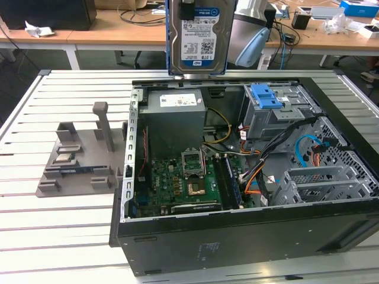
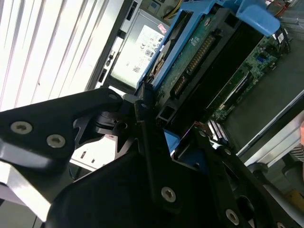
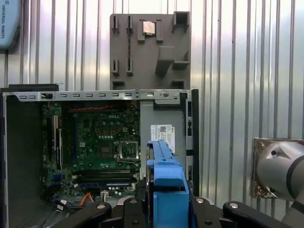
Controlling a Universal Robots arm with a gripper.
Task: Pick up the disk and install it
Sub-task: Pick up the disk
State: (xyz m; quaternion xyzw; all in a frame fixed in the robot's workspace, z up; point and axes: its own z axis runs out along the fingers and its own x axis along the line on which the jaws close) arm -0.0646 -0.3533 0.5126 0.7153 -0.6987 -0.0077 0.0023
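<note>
Above the far rim of the open computer case [image 1: 237,248], your disk [image 1: 198,41] hangs upright in the air, with its label turned toward the exterior camera. The end effector [image 3: 166,204] is clamped on its blue carrier frame [image 3: 164,175]. Beneath it sits the grey power-supply box [image 1: 174,115], and the drive cage [image 1: 278,118] lies toward the exterior view's right. Treat the disk as stiff, dense and likely shock-sensitive. Its smooth metal faces would probably slip, and the second wrist view shows its bare circuit board [image 2: 190,71]. Your safest hold, I judge, is the carrier's side edges, away from that board.
</note>
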